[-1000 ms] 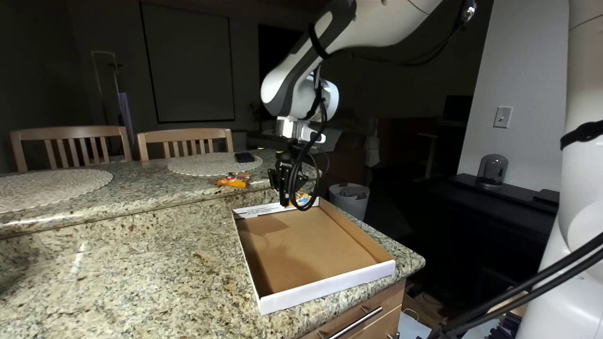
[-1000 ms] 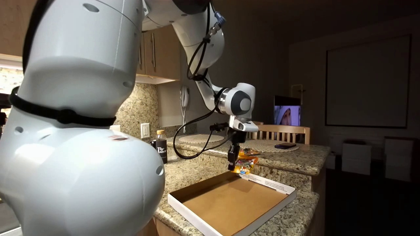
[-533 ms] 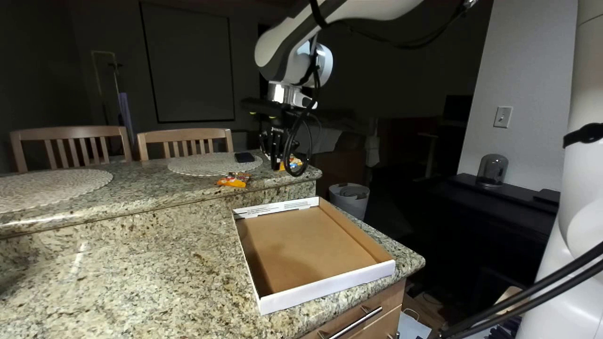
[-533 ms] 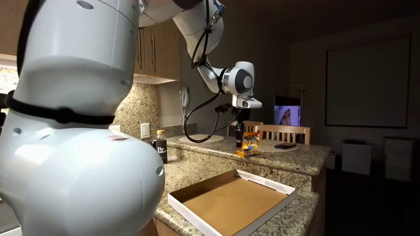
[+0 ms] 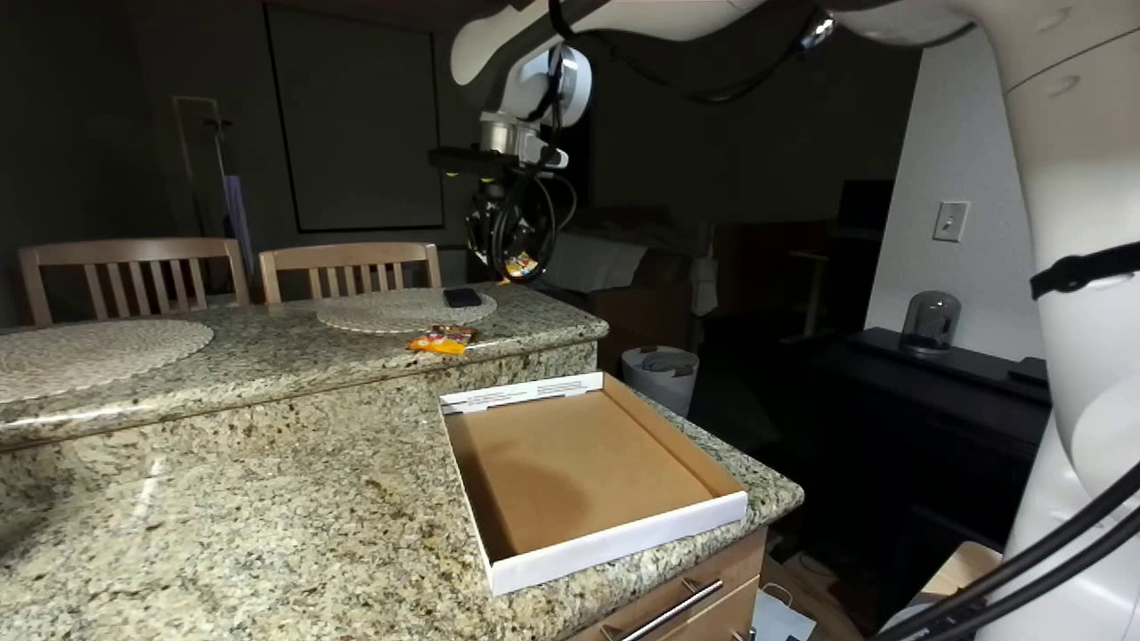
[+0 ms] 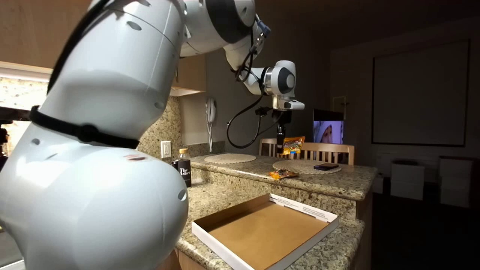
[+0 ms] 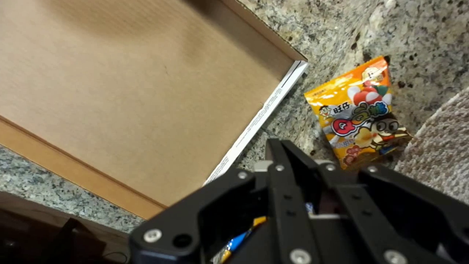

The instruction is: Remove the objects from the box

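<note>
In an exterior view, the end effector [image 6: 281, 150] hangs aloft toward 12 o'clock from the box [image 6: 262, 232], its fingers nearly together and pinching the gripped packet [image 6: 294, 145], orange and yellow. The box, shallow and white-rimmed, sits on the lower level of a speckled granite counter [image 6: 204, 200]. On the raised tier [image 6: 247, 168], the second packet [image 6: 283, 174] lies toward 7 o'clock from the gripped one, just beside a round woven mat [image 6: 300, 168] bearing a dark phone-like slab [image 6: 325, 166]. A dark bottle [image 6: 183, 167] stands toward 10 o'clock from the box, the robot arm [image 6: 112, 97] in the foreground.

In an exterior view, two wooden chairs [image 5: 347, 255] back the raised tier. The end effector shows toward 11 o'clock from the box, a patch of the gripped packet visible at its lower end. From the box, the second packet lies toward 10 o'clock and a gray bin [image 5: 663, 392] stands toward 1 o'clock.

In the wrist view, the end effector looms toward 5 o'clock, a blue-and-yellow sliver of the gripped packet beside its fingers. The box's brown interior spans 9 to 12 o'clock. Toward 3 o'clock lies the second packet, its cartoon-printed face up.
</note>
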Controlling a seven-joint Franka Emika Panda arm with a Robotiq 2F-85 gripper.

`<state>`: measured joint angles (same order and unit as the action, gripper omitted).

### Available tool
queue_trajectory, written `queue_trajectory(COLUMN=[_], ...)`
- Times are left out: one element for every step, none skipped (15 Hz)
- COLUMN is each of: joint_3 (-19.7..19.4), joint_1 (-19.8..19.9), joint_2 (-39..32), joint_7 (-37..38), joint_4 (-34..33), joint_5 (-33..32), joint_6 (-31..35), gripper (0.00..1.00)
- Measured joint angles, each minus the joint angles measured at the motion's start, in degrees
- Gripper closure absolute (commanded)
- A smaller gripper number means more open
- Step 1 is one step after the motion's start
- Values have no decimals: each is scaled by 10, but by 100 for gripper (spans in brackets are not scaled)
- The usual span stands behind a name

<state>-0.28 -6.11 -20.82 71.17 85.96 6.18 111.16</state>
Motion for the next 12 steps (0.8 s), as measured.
queue_trajectory(joint_3=[-1, -2, -3, -5, -6, -8, -9, -11, -12, -13, -14, -14], joint_1=[0, 0, 0, 0, 0, 1, 1, 1, 1, 2, 2, 3], joint_2=[-22, -44, -67, -89, -110, -129, -147, -161, -174, -184, -192, -199], joint_7=[-1, -1, -2, -2, -3, -4, -5, -5, -5, -5, -5, -5], joint_4=[-35, -69, -103, -136, -167, -196, -223, -247, -268, -286, -300, -312], joint_5=[0, 0, 0, 0, 0, 0, 0, 0, 0, 0, 0, 0], joint_6=[-23, -45, -68, -90, -109, -126, -138, -147, -152, -154, -154, -154], gripper=[99, 99, 99, 99, 98, 70, 69, 64, 58, 51, 45, 38])
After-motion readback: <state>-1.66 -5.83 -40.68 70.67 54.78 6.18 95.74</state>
